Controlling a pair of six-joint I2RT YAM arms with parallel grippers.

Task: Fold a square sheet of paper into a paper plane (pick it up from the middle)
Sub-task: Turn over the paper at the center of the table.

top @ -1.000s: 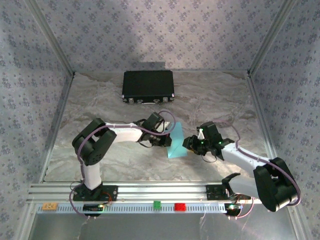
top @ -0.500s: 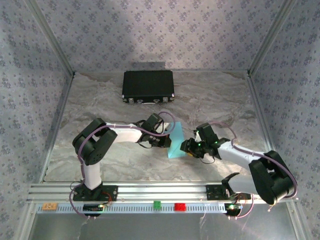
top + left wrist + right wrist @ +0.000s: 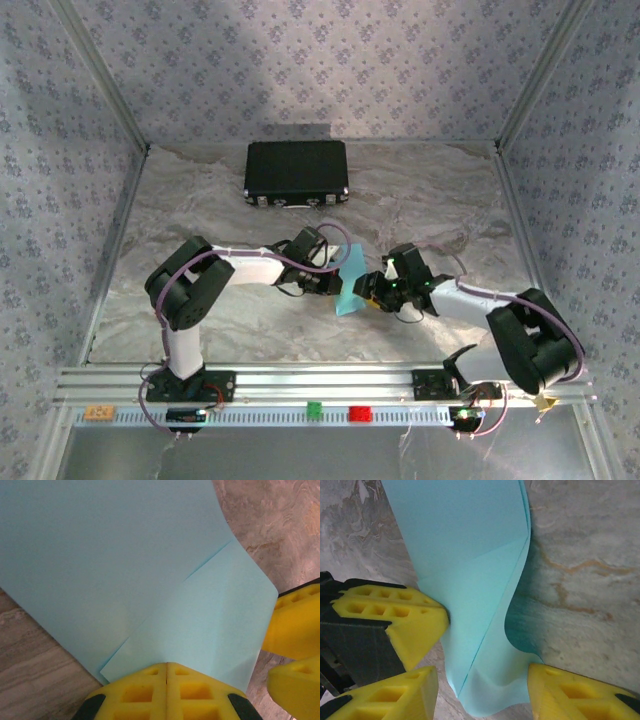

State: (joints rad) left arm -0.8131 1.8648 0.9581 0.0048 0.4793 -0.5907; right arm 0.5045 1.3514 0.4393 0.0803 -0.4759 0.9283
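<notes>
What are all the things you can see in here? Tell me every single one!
black case: one, black, at the back of the table
sheet of paper: one, light blue, partly folded, mid-table between the two grippers
green block: one, green, on the front rail
red block: one, red, just right of the green one
tag: one, orange, left end of the rail
table: one, grey marble pattern
walls: three, grey with a flower print, around the table
left arm: one, white and black, reaching in from the left
right arm: one, white and black, reaching in from the right
left gripper: one, yellow pads, shut on the paper
right gripper: one, yellow pads, open either side of the paper's edge
</notes>
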